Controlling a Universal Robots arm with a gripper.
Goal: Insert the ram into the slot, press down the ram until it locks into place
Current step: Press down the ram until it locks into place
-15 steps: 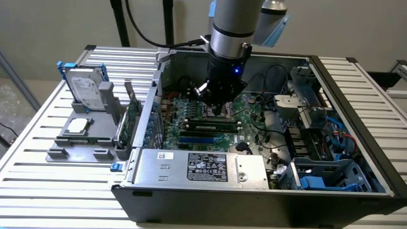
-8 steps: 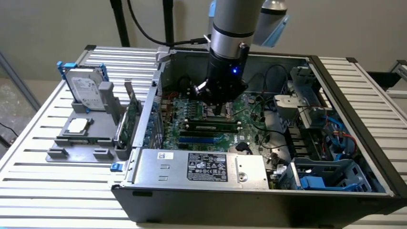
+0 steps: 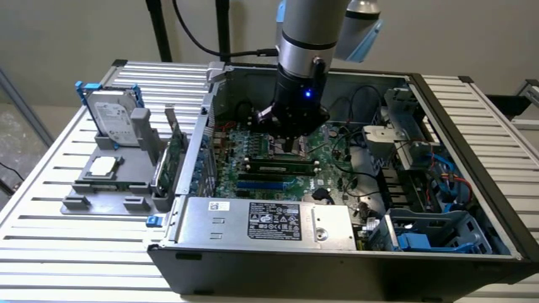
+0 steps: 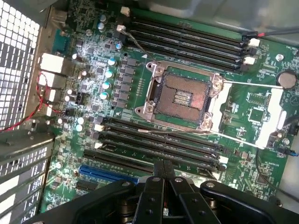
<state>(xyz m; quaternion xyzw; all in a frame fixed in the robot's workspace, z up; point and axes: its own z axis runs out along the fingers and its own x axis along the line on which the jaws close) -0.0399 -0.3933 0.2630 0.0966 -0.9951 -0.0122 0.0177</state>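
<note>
A: Ram (image 3: 276,168) seated lengthwise in a black slot (image 4: 159,150), near side of the CPU socket (image 4: 182,99), we note.
B: Our end effector (image 3: 291,144) hovers above, fingers (image 4: 163,175) closed together, empty.

Robotics lab bench for computer assembly.
An open computer case (image 3: 354,252) rests on a slatted metal table (image 3: 50,252), with a grey parts fixture (image 3: 113,183) at the exterior view's left.

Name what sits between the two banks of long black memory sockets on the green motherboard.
In the wrist view, the square metal-framed processor socket lies between one bank of black memory sockets and the other bank.
</note>
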